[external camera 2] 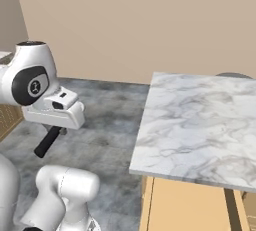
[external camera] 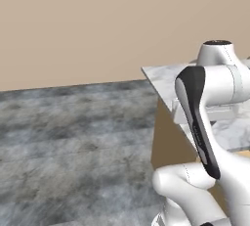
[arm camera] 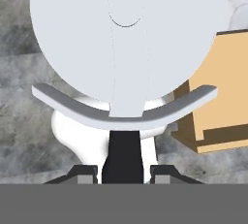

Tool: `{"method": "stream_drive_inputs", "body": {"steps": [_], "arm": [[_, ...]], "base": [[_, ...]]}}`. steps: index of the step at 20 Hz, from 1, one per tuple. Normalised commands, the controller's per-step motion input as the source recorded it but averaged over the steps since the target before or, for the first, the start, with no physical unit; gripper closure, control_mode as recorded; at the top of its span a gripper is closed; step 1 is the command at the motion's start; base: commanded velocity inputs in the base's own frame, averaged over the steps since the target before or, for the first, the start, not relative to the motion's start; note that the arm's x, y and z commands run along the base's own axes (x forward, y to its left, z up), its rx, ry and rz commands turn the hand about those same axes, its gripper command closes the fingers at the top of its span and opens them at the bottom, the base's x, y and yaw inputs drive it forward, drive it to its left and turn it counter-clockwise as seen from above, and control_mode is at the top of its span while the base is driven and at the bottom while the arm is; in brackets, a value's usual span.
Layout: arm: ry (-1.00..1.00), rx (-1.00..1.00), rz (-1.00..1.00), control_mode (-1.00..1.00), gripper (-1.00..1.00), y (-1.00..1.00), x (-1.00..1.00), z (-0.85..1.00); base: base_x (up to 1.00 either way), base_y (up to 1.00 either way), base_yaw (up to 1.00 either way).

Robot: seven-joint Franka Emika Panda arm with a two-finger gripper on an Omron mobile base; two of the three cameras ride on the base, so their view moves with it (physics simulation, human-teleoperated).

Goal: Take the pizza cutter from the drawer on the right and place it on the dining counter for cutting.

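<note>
Over grey floor: pizza cutter between fingers.

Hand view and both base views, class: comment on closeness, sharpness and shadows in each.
Hand view: the pizza cutter looms huge, its wheel flat and glare-free; right base view: the dining counter is sharp, evenly lit; left base view: floor soft, no hard shadows.

Even, flat, shadowless rendered light
</note>
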Motion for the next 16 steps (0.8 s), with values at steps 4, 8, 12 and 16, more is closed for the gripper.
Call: {"method": "stream_drive_inputs", "body": {"steps": [4, 8, 12, 16], "arm": [[0.00, 0.00, 0.00, 1.00, 1.00, 0.00, 0.00, 0.00], [0.00, 0.00, 0.00, 1.00, 1.00, 0.00, 0.00, 0.00], [0.00, 0.00, 0.00, 1.00, 1.00, 0.00, 0.00, 0.00], [0.00, 0.00, 0.00, 1.00, 1.00, 0.00, 0.00, 0.00]], "base": [[-0.21, 0.86, -0.31], [-0.04, 0.88, -0.63], [-0.58, 0.06, -0.85], [-0.61, 0.14, -0.90]]}}
